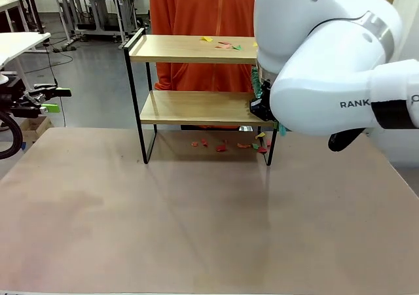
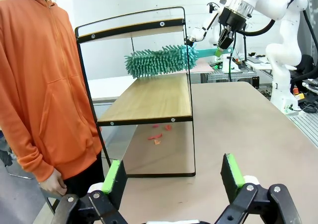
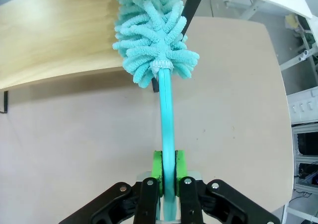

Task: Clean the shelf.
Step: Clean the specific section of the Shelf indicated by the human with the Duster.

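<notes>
Duster blocks lower tier of the shelf.

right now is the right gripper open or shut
Shut on the teal duster: the right gripper has both green pads pressed against its handle.

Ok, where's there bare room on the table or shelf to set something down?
The table in front of the shelf is bare. So is the top board's left half. Crowded at the right end: scraps on top and underneath, duster over the lower board.
</notes>
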Robot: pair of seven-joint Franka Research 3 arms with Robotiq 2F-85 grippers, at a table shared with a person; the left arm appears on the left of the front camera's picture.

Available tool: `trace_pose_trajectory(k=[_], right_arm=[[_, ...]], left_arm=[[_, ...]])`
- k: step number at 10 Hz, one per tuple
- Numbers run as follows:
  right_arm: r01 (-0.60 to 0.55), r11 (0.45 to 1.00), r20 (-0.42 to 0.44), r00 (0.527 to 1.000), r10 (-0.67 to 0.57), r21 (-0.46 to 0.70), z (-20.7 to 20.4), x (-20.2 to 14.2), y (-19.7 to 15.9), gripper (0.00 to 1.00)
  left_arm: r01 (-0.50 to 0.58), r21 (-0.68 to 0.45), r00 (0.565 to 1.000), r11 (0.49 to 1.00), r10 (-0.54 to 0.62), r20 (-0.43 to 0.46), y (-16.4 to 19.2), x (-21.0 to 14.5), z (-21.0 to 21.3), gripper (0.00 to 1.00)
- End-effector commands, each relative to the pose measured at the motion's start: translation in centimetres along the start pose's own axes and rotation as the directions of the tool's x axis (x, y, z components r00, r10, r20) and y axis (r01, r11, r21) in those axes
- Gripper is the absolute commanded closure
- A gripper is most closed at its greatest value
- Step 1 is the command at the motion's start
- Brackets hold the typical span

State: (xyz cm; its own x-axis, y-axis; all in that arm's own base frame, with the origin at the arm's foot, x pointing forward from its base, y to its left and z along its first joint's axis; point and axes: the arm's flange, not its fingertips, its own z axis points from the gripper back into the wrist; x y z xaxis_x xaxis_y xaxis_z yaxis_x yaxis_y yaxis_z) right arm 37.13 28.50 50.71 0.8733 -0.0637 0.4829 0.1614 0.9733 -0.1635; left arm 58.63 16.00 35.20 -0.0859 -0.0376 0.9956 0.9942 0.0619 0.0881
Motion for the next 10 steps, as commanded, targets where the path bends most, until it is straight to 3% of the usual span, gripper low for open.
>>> trace_pose_trajectory(k=[1,5,10], right_arm=[[-0.071,0.996,0.007,0.997,0.071,0.051,1.1,-0.4,-0.7,0.87],[-0.262,0.946,0.003,0.964,0.266,0.189,2.8,-1.3,-2.8,0.87],[-0.512,0.747,0.071,0.841,0.536,0.424,7.2,-2.1,-5.6,0.87]], left_arm=[[0.003,-0.001,1.000,1.000,-0.003,-0.001,0.0,0.2,0.1,0.00],[0.003,-0.001,1.000,1.000,-0.003,-0.001,0.0,0.2,0.1,0.00],[0.003,-0.001,1.000,1.000,-0.003,-0.001,0.0,0.2,0.1,0.00]])
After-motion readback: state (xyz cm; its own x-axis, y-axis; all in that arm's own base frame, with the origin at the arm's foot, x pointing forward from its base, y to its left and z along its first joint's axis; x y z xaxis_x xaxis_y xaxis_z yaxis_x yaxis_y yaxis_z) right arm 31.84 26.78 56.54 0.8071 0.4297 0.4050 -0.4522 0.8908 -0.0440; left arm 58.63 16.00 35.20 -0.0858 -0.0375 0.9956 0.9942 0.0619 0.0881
